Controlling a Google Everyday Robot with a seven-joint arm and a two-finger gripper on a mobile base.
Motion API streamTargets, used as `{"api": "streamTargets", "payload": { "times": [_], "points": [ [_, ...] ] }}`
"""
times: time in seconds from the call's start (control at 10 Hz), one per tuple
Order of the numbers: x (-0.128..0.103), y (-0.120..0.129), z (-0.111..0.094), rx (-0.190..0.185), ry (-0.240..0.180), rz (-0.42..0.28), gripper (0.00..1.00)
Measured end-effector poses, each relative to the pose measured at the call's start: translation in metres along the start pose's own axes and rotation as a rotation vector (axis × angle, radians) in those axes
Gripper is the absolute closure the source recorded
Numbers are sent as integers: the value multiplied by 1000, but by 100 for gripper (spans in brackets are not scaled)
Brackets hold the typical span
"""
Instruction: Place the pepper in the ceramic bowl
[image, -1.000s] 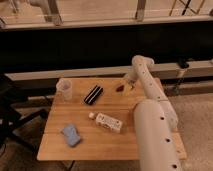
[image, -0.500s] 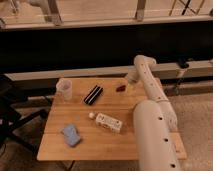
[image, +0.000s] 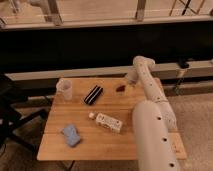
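The pepper (image: 120, 88) is a small dark red piece lying on the wooden table (image: 90, 142) near its far right edge. My gripper (image: 128, 81) is at the end of the white arm (image: 150, 90), just above and to the right of the pepper, very close to it. The ceramic bowl does not show in this view.
A black ribbed bar (image: 93, 94) lies left of the pepper. A clear plastic cup (image: 64, 89) stands at the far left corner. A white bottle (image: 108, 121) lies on its side mid-table, with a blue sponge (image: 71, 135) at the front left. The arm's thick lower part (image: 152, 137) covers the table's right side.
The gripper end has dipped slightly toward the pepper. The pepper and the other things on the table have not moved.
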Motion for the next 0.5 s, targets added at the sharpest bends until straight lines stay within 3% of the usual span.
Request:
{"api": "streamTargets", "payload": {
  "times": [0.2,0.5],
  "points": [
    [-1,0,0,1,-2,-11,26],
    [-1,2,-2,7,-4,-24,58]
  ]
}}
